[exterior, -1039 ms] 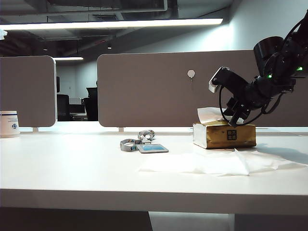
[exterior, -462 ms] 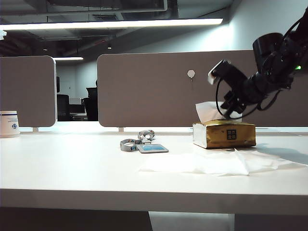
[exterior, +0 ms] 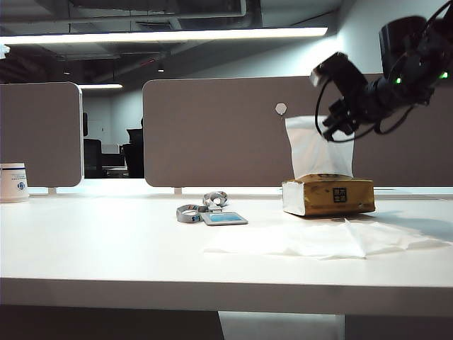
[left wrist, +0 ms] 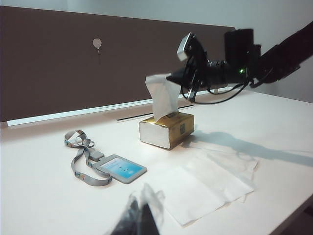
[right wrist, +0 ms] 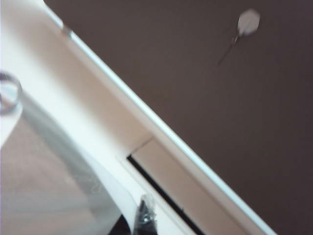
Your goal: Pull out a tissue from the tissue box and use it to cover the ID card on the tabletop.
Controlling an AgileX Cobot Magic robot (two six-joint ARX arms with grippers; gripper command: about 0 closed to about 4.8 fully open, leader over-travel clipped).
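On the far left of the tabletop (exterior: 106,248) stands a white cup (exterior: 13,183), well away from either hand and of no part in this step. Further right lies the ID card (exterior: 224,218), blue face up, its grey lanyard (exterior: 202,205) coiled just behind it; it sits below and well to the left of the right gripper (exterior: 335,122), uncovered. The left gripper (left wrist: 139,218) shows only as a dark blurred shape at the near edge of its own wrist view, low over the table with the card ahead of it; its fingers are pressed together. Right of the card a wide creased white sheet (exterior: 318,241) lies flat in front of the tissue box (exterior: 329,197), which rests directly beneath the right gripper. That gripper hangs above the box with its fingers pinched together on the upper edge of the tissue (exterior: 316,145), which stretches as a taut white panel from the hand down into the slot. To do the pull well, I judge the hand should go on straight up until the lower edge clears the slot, since a sideways drag could tip or slide the light pack; the near end of the box already looks slightly lifted. Once free, the sheet should be carried left and lowered flat so that it hides the whole card.
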